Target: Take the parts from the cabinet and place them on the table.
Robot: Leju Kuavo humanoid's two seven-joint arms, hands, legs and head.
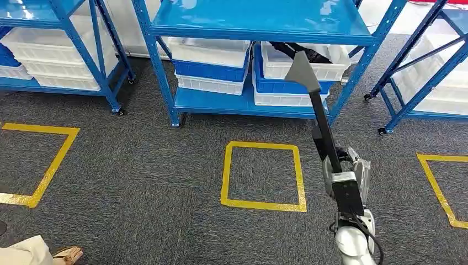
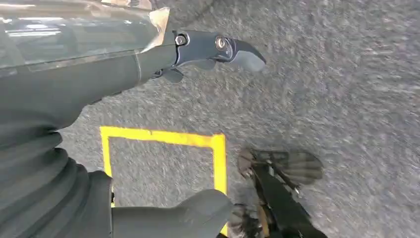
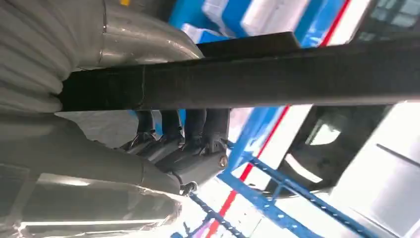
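Head view: our right hand grips a long black part near its lower end; its grey flared tip rises before the blue rack with white bins.

Left wrist view: left hand empty, fingers apart, over carpet.

Right wrist view: fingers wrap the bar. We judge it stiff and top-heavy, best held nearer mid-length.

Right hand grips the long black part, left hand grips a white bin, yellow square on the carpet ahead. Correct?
Not quite. The left hand holds nothing, as the left wrist view shows. The right hand does grip the long black part, and the yellow square lies on the carpet ahead.
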